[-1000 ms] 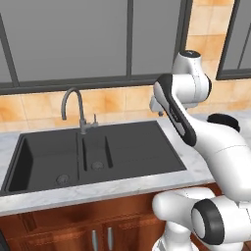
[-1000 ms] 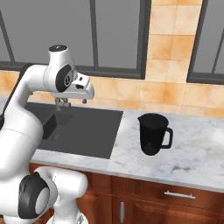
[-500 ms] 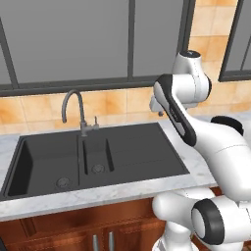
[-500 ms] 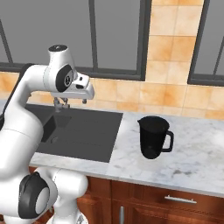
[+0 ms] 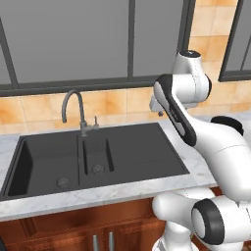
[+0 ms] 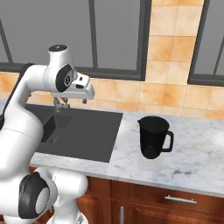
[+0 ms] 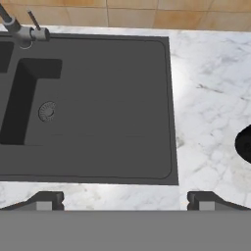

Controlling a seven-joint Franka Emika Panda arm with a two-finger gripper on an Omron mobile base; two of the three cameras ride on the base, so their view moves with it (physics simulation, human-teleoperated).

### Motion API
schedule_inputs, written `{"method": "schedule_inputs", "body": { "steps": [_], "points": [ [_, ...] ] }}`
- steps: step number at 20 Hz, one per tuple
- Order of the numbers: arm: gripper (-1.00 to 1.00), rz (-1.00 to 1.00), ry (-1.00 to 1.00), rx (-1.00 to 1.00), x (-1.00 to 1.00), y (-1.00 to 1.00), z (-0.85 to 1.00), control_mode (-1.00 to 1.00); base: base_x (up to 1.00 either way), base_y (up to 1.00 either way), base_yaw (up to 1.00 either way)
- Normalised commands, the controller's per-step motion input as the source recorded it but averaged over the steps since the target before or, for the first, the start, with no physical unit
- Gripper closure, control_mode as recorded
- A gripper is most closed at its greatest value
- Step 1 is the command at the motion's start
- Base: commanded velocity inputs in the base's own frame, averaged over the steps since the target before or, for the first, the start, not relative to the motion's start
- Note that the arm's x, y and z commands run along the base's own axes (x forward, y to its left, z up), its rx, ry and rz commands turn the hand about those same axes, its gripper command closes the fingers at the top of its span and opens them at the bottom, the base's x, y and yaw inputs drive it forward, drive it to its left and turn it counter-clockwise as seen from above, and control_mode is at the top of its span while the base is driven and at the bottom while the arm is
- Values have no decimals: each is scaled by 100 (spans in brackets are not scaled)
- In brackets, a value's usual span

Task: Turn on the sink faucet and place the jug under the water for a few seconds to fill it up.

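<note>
pincer (image 7: 122, 198) wide, empty | jug (image 6: 153, 137) black, tapered, loop handle, upright on counter (image 6: 192, 153)

I count 1 sink (image 5: 132, 147) with 2 basins and 2 drains, 1 faucet (image 5: 73, 110) with 1 lever, and 1 jug (image 6: 153, 137) with 1 handle. My arm carries 1 gripper (image 7: 125, 200) with 2 fingers. Below the counter (image 6: 192, 157), 1 drawer handle.

From the hand, the jug (image 7: 244, 143) is cut off by the right edge, just a dark curve showing. The faucet (image 7: 19, 30) loses its spout past the top-left corner. In the right base view the arm (image 6: 26, 113) hides much of the sink (image 6: 94, 135).
</note>
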Motion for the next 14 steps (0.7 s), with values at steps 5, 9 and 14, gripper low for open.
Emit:
{"method": "schedule_inputs", "body": {
  "steps": [5,9,14],
  "points": [
    [-100,0,0,0,0,0,0,100,0,0,0],
    [-100,11,-34,0,0,33,-25,-100,0,0,0],
    [-100,40,-56,0,1,40,-55,-100,0,0,0]
  ]
}}
